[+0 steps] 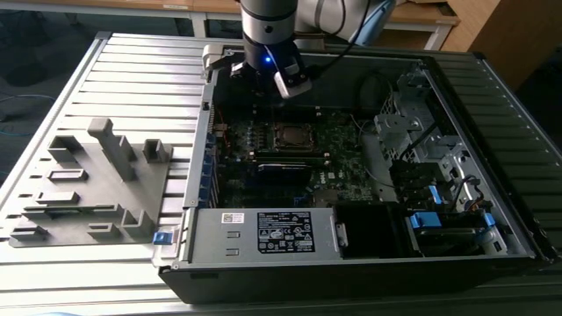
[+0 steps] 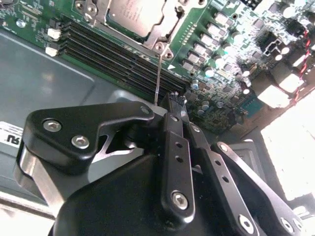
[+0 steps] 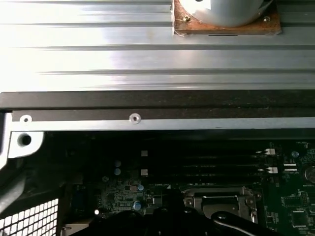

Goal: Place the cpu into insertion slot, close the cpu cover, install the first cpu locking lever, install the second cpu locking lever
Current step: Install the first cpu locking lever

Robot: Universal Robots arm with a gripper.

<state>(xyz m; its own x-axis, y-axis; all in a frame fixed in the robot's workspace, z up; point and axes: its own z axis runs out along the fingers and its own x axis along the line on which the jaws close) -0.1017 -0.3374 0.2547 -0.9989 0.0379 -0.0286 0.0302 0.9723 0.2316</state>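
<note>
The cpu [image 2: 130, 14] lies in its socket on the green motherboard [image 1: 347, 141], its dull silver top showing. The cpu cover [image 2: 165, 32] lies flat around it as a silvery frame. In the exterior view the cpu [image 1: 290, 135] sits mid-board, and my gripper [image 1: 268, 92] hangs above the board's far side, behind the socket. One thin wire locking lever [image 2: 158, 73] stands up from the socket corner, and its top ends right beside my gripper [image 2: 173, 98]. The black fingers [image 2: 167, 132] are pressed together. I cannot tell whether they touch the lever. The cover [image 3: 221, 201] also appears in the first wrist view.
Black memory slots [image 2: 113, 54] run alongside the socket. The open computer case [image 1: 189, 151] walls the board in, with a power supply [image 1: 263, 230] at the front and drive cages [image 1: 412, 131] on the exterior view's right. A grey parts fixture [image 1: 88, 184] lies on the ribbed table.
</note>
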